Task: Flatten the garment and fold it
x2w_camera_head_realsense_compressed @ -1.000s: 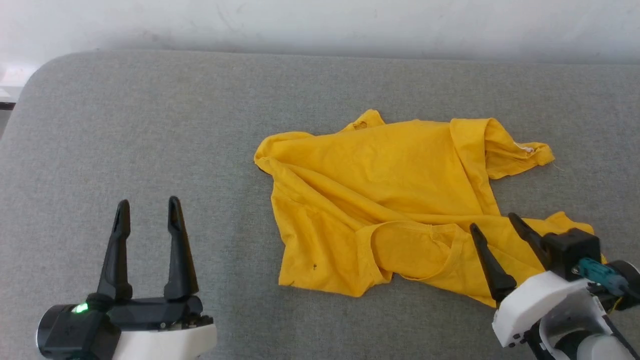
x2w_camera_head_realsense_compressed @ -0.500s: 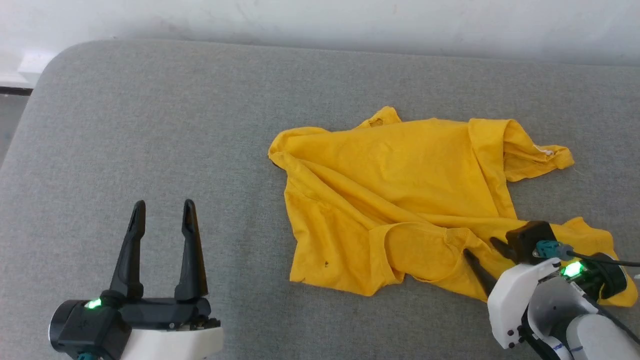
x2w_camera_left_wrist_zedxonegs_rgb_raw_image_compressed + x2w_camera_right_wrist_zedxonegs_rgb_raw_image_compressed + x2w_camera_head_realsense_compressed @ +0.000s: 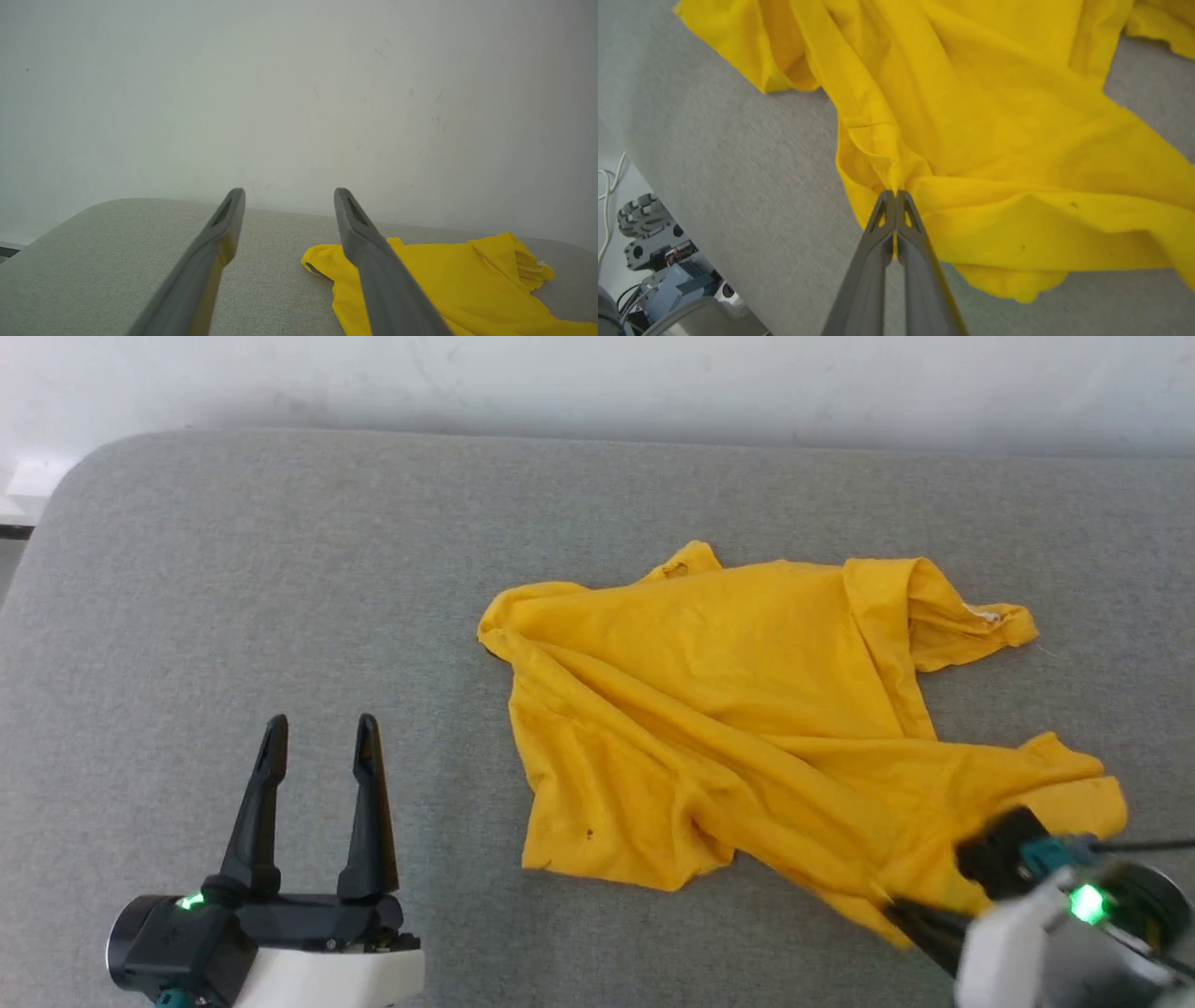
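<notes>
right gripper [image 3: 895, 192] pinches a fold of the crumpled yellow garment [image 3: 728, 709] on the grey pad [image 3: 280, 569]; left gripper [image 3: 322, 721] hovers spread wide, well apart, white wall [image 3: 597, 373] behind.

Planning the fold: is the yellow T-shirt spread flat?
Not flat. The yellow short-sleeved T-shirt lies crumpled on the grey fabric surface, creased diagonally, edges folded over.

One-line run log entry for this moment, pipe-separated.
phase: grasp | right gripper: shut on garment near edge | left gripper: open, apart from garment, over grey surface | garment: crumpled, unfolded
</notes>
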